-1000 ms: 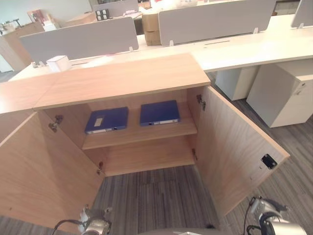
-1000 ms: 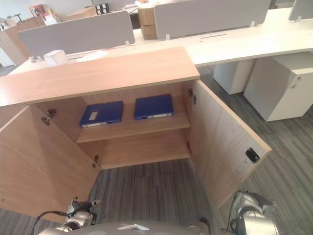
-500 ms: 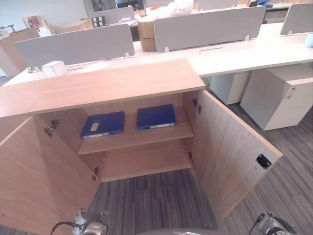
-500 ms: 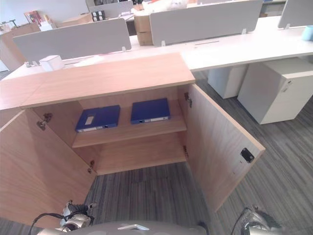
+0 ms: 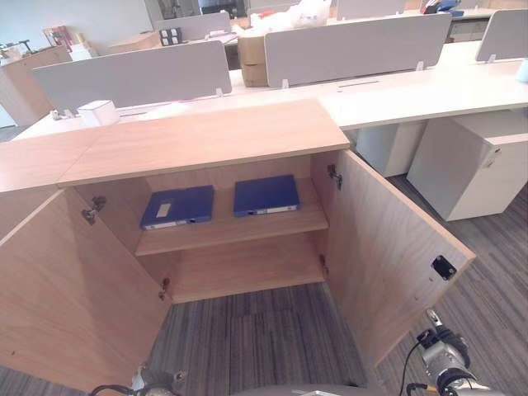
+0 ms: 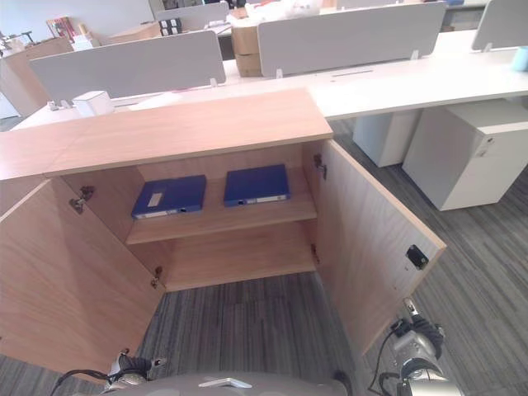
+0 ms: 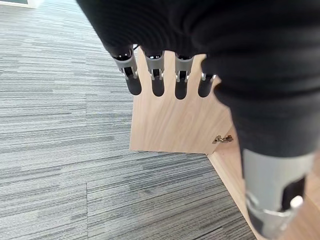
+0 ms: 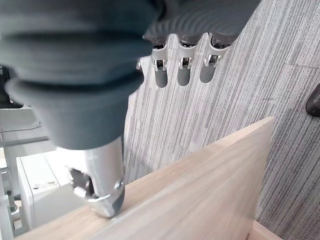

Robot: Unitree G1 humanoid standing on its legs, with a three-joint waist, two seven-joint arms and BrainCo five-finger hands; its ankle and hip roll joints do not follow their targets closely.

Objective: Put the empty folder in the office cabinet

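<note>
You see two flat blue folders [image 5: 177, 206] on the wood-grain cabinet [image 5: 206, 140] shelf at 12 o'clock. Grey striped carpet [image 5: 264, 330] lies below. Left robot hand [image 7: 160, 75] and right robot hand [image 8: 182, 65] hang loose-fingered, empty.

You have both cabinet doors [image 5: 396, 247] swung wide, so the way into the cabinet [image 5: 206, 136] is open from the front. Two blue folders [image 5: 178, 206] lie flat on the upper shelf [image 5: 235, 229], near each other; the lower shelf [image 5: 247, 268] is bare.
</note>
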